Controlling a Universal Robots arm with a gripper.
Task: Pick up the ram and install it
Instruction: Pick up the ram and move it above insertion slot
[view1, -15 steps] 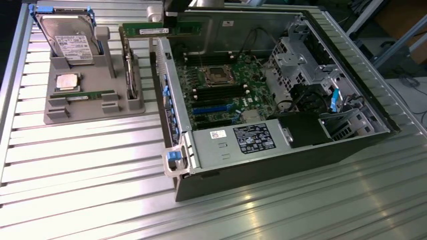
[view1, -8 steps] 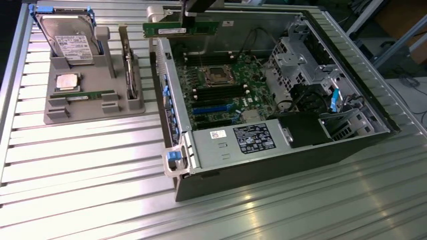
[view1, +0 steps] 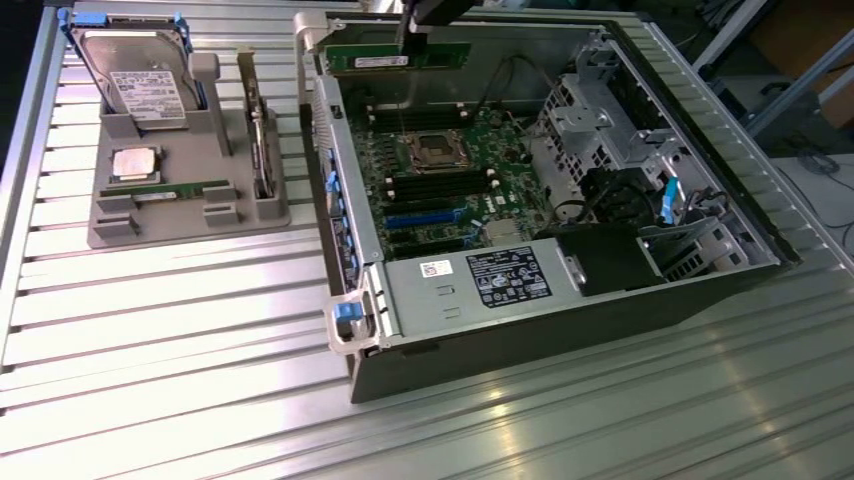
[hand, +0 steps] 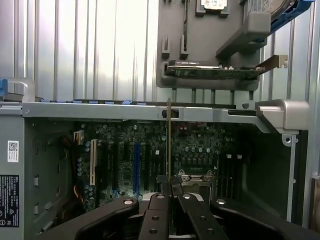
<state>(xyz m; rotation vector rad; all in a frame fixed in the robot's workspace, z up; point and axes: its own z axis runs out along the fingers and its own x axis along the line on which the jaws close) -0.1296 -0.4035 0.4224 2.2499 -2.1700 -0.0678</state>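
Observation:
My gripper is shut on the ram, a narrow green stick with a white label. It hangs level above the far edge of the open computer case, over the motherboard. In the wrist view the ram shows edge-on as a thin line rising from between my gripper's black fingers, with the motherboard behind it. The black memory slots lie beside the processor socket. A twin stick lies in the grey tray to the exterior view's left.
The grey tray also holds a hard drive, a square silver processor chip and an upright expansion card. Inside the case sit a power supply, a drive cage and cables. Everything rests on a ribbed aluminium table.

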